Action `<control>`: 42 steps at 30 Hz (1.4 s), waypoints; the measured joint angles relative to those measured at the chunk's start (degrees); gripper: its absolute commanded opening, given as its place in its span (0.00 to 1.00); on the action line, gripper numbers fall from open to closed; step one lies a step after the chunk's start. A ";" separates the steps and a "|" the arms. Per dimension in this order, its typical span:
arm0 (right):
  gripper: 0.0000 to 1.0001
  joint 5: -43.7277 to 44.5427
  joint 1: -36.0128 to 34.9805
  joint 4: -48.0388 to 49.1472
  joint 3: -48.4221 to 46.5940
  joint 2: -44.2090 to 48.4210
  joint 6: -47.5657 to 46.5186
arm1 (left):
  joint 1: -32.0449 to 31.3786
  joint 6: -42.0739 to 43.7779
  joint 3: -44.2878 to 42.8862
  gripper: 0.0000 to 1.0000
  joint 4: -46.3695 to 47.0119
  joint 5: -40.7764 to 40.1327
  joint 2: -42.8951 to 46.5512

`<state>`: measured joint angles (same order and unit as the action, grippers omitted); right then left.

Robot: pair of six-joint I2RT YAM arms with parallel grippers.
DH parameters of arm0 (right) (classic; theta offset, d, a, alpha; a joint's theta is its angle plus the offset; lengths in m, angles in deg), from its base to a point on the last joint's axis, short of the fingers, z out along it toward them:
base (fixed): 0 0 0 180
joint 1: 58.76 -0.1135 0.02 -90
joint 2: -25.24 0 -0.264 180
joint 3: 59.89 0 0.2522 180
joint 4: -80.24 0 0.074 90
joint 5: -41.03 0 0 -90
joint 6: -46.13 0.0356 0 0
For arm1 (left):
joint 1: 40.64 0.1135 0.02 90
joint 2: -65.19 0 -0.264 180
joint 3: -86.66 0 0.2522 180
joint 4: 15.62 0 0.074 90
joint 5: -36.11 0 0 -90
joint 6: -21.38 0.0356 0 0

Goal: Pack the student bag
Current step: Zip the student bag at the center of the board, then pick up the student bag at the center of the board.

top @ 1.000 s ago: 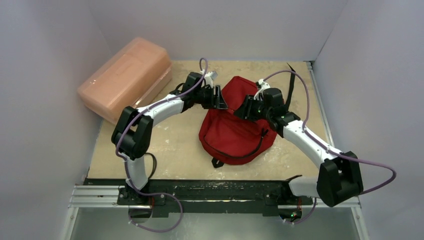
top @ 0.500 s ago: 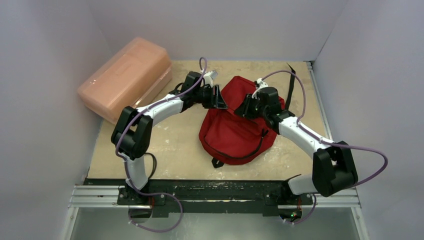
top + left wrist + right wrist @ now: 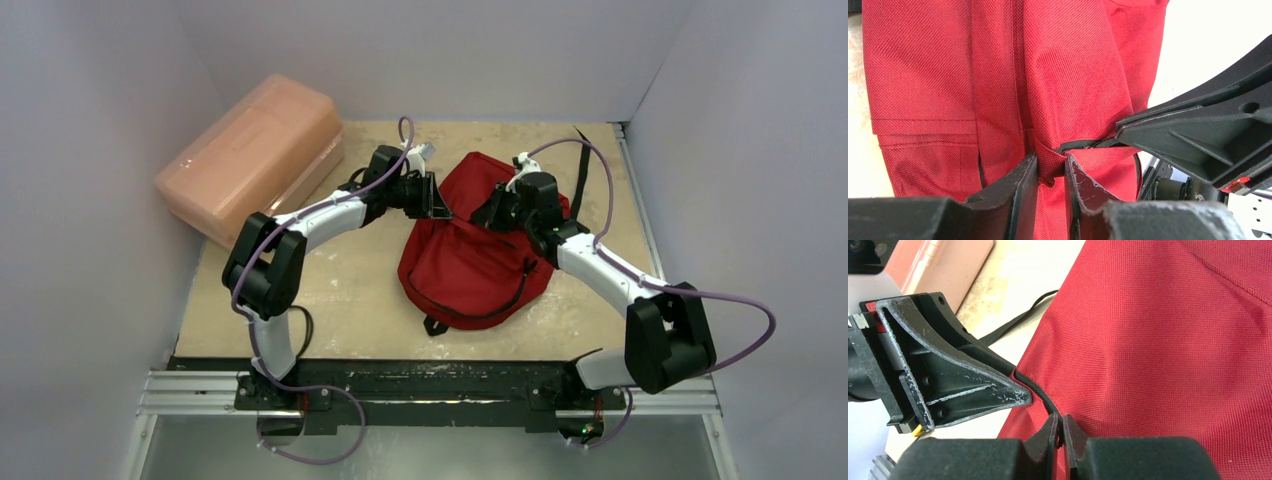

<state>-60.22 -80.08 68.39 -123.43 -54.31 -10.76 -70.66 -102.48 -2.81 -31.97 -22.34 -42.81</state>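
The student bag [image 3: 470, 262], a dark red fabric backpack with black zippers, lies in the middle of the table. My left gripper [image 3: 436, 200] reaches in from the left at the bag's upper left edge. In the left wrist view this gripper [image 3: 1051, 167] is shut on a raised fold of red fabric [image 3: 1048, 160] just below a black zipper band. My right gripper [image 3: 487, 213] comes from the right at the bag's top. In its wrist view the right gripper [image 3: 1059, 429] is shut on the black zipper edge [image 3: 1040, 395] of the bag [image 3: 1158, 350]. The two grippers sit close together.
A pink translucent box [image 3: 250, 155] stands at the back left, and its corner [image 3: 943, 260] shows in the right wrist view. A black strap [image 3: 584, 172] trails from the bag toward the back right corner. Grey walls enclose the table on three sides.
Both grippers have closed on the bag's upper edge. The right arm has shifted a little left and back toward the bag's top. The left arm has barely moved.
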 measured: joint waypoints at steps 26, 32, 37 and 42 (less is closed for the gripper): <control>0.00 35.47 0.22 -17.49 12.17 27.65 1.36 | -1.81 -7.02 1.60 0.00 -5.57 -17.38 3.23; 0.59 32.68 3.34 -18.05 13.64 30.86 -2.80 | -1.66 -5.75 1.55 0.42 -6.73 -16.02 3.80; 0.76 32.81 -3.30 -19.47 7.78 30.80 -12.96 | 0.44 -3.80 1.60 0.58 -12.48 -16.70 7.21; 0.97 29.97 -22.32 -16.39 1.22 25.64 -23.61 | 3.80 -1.46 2.05 0.62 -19.10 -17.16 20.79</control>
<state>-30.25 -102.40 52.00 -122.21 -28.67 -34.37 -66.86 -103.95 -0.75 -51.07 -39.50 -22.03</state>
